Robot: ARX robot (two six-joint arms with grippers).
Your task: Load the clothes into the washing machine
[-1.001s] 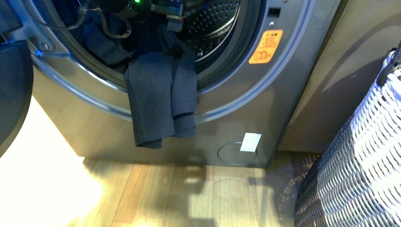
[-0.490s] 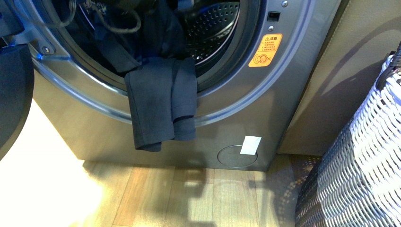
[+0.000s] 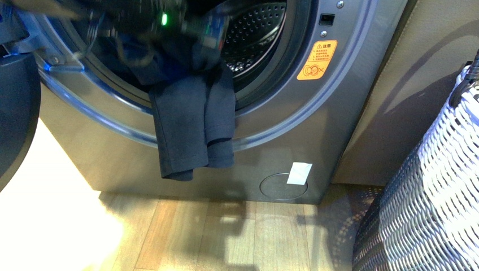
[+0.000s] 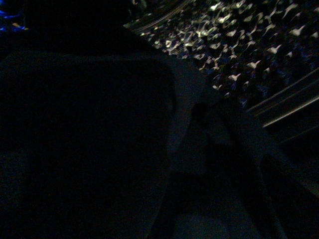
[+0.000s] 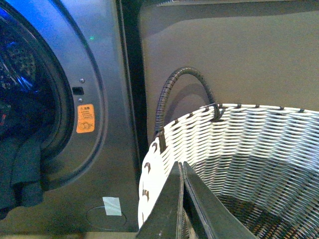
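Note:
The navy garment (image 3: 192, 124) hangs over the lower rim of the washing machine's (image 3: 316, 124) porthole, two tube ends dangling outside and the rest inside by the steel drum (image 3: 254, 28). It also shows in the right wrist view (image 5: 25, 169). My left arm (image 3: 164, 20) is a blur with a green light in the porthole mouth, just above the garment; its gripper is open. The left wrist view is dark. My right gripper (image 5: 182, 167) is shut and empty, over the white woven basket (image 5: 249, 144).
The basket (image 3: 440, 186) stands at the right on the wooden floor (image 3: 226, 237). A grey-brown cabinet (image 3: 418, 56) stands beside the machine. The open door (image 3: 17, 113) is at the left edge. A yellow sticker (image 3: 317, 59) and a white label (image 3: 299, 172) are on the machine's front.
My left arm has come back into sight at the top of the porthole, blurred by motion. The garment's hanging ends have not moved in the last half second.

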